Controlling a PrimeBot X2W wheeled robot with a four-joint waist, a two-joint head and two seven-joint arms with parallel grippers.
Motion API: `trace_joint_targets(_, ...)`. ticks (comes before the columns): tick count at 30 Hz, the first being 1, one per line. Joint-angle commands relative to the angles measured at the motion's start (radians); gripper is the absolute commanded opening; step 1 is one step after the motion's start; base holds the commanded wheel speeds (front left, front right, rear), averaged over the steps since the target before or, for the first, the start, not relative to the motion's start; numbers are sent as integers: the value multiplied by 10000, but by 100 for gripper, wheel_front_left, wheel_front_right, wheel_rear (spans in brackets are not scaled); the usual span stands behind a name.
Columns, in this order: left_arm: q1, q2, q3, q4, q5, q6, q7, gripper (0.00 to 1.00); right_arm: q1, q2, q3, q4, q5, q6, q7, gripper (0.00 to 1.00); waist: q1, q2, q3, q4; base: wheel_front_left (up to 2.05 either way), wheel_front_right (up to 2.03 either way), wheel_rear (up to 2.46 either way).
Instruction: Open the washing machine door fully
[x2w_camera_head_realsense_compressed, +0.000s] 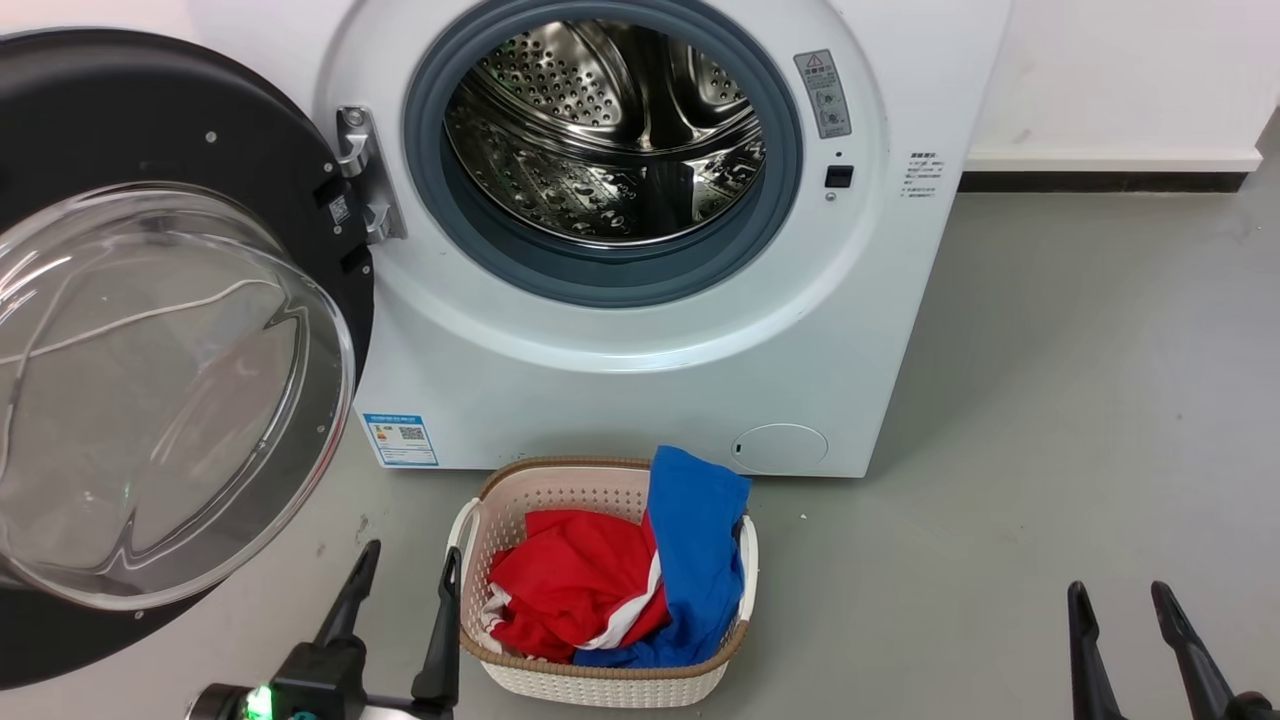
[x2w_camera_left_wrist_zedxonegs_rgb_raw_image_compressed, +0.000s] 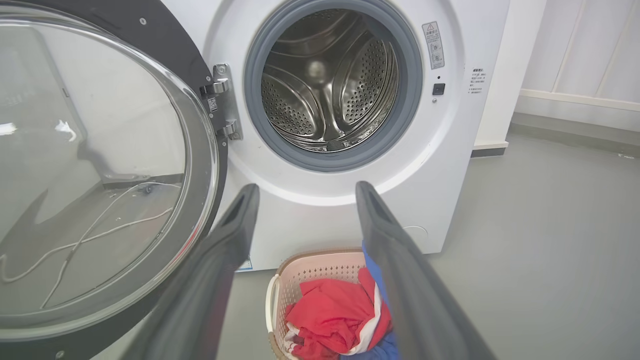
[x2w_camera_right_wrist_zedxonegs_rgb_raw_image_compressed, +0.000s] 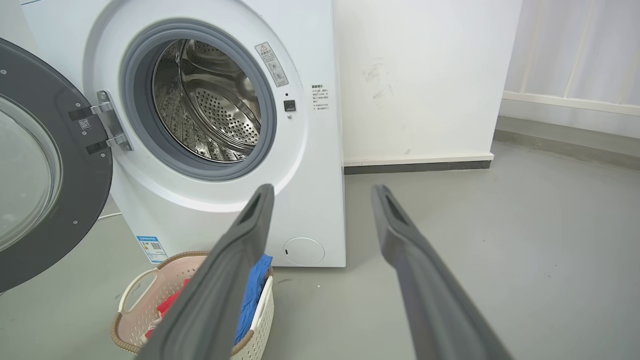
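Note:
The white washing machine (x2w_camera_head_realsense_compressed: 620, 380) faces me, its steel drum (x2w_camera_head_realsense_compressed: 610, 130) exposed inside a grey gasket. Its door (x2w_camera_head_realsense_compressed: 170, 390), a black disc with a bulging clear glass centre, hangs swung wide to the left on a metal hinge (x2w_camera_head_realsense_compressed: 365, 175). In the left wrist view the door (x2w_camera_left_wrist_zedxonegs_rgb_raw_image_compressed: 100, 165) sits left of my fingers, and in the right wrist view the door (x2w_camera_right_wrist_zedxonegs_rgb_raw_image_compressed: 45, 165) is at the far left. My left gripper (x2w_camera_head_realsense_compressed: 410, 565) is open, low and just right of the door, touching nothing. My right gripper (x2w_camera_head_realsense_compressed: 1120, 595) is open over bare floor, far from the machine.
A beige laundry basket (x2w_camera_head_realsense_compressed: 600, 680) with red and blue clothes (x2w_camera_head_realsense_compressed: 620, 580) stands on the grey floor in front of the machine, right beside my left gripper. A white wall with a dark skirting (x2w_camera_head_realsense_compressed: 1100, 180) runs behind on the right, with open floor before it.

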Motion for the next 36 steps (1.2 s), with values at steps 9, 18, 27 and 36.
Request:
trace_joint_targets(9, 147, -88, 47, 147, -89, 98, 27, 100, 111, 14, 75, -16, 55, -2, -18, 100, 1, -1, 5, -18, 0, 0, 0)
trace_joint_targets(18, 206, -137, 75, 647, -137, 142, 42, 0, 30, 6, 111, 397, 140, 0, 30, 0, 1, -1, 20, 15, 0, 0, 0)
trace_joint_targets(27, -109, -145, 287, 783, -2060, 56, 531, 0, -443, -107, 225, 703, 2084, 0, 380, 0, 1, -1, 51, -16, 0, 0, 0)
trace_joint_targets(36, -355, -152, 436, 861, -3789, -25, 927, 0, -880, -189, 309, 1000, 3796, 0, 710, 0, 1, -1, 81, -48, 0, 0, 0)
